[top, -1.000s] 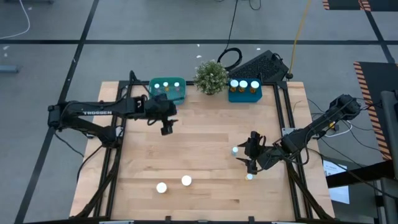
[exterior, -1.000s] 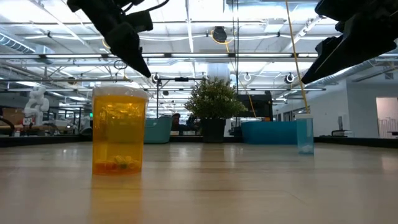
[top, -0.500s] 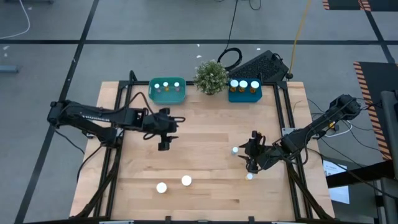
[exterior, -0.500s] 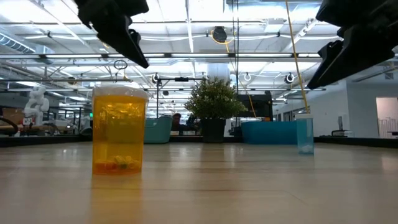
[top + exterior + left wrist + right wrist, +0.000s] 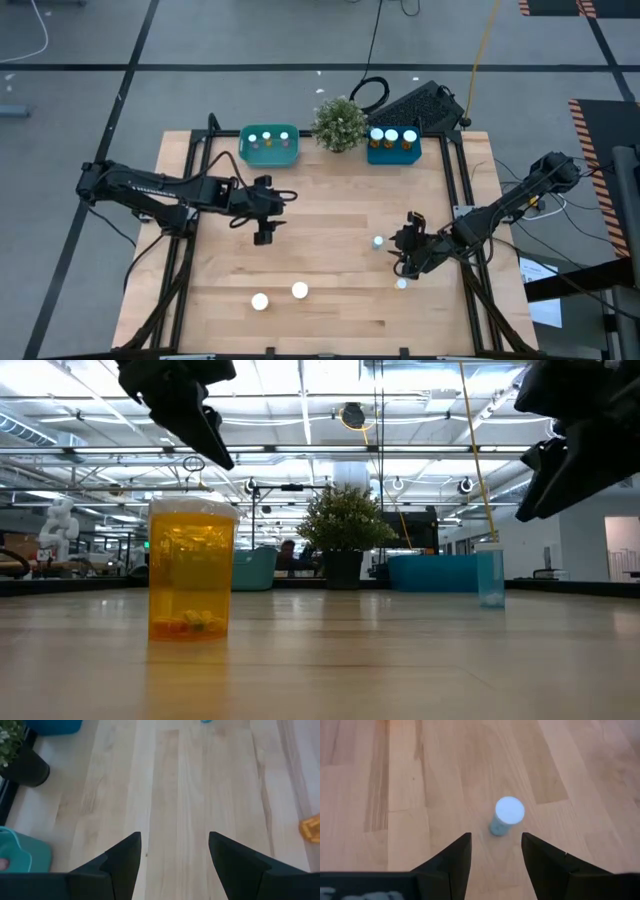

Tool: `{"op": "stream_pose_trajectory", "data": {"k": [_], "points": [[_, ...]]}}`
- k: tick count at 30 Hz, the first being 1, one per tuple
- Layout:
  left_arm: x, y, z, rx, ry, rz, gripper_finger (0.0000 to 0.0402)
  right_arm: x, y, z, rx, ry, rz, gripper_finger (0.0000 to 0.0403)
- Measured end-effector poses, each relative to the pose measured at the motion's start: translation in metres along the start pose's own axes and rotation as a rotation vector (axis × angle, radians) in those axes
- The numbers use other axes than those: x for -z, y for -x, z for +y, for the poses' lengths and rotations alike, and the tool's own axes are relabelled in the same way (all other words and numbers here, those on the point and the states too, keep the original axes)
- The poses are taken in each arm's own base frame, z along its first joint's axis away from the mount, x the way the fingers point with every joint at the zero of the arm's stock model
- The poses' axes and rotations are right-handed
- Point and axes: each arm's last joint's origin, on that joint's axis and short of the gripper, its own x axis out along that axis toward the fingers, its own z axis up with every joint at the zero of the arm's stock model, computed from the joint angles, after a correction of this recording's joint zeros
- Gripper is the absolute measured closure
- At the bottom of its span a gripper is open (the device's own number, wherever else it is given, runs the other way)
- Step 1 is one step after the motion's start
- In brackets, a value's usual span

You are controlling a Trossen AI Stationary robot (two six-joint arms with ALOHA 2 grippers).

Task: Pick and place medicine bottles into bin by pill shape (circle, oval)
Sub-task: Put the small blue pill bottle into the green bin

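Right now the right hand (image 5: pixel 404 252) hangs open over the wooden worktop (image 5: pixel 330 200), its fingers (image 5: pixel 451 860) spread just short of a small pale-blue bottle with a white cap (image 5: pixel 507 816) standing upright on the right side. The left hand (image 5: pixel 264 233) is open and empty above the middle-left of the worktop. Two white-capped bottles (image 5: pixel 280 296) stand near the front edge, and more sit in the teal bin (image 5: pixel 269 146) and blue bin (image 5: pixel 393 143) flanking the potted plant (image 5: pixel 339 123) at the back.

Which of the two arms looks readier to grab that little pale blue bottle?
The right. Its claw hangs open just short of the small blue bottle, which stands upright. The left claw is far across the table.
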Motion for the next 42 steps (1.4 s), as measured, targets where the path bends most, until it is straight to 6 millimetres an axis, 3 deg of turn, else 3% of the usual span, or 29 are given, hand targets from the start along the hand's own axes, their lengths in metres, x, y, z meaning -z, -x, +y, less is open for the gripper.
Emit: {"op": "stream_pose_trajectory", "data": {"k": [9, 34, 42], "points": [[-0.007, 0.000, 0.001, -0.003, -0.043, -0.071, 0.0165, 0.032, -0.022, -0.015, 0.049, -0.018, 0.017, 0.0237], [-0.015, 0.000, 0.006, -0.018, -0.003, -0.155, 0.0165, 0.050, -0.052, -0.044, -0.112, -0.035, -0.041, 0.0236], [-0.015, 0.000, 0.006, -0.017, 0.016, -0.156, 0.0165, 0.044, -0.056, -0.054, -0.170, -0.009, -0.070, 0.0236]]}}
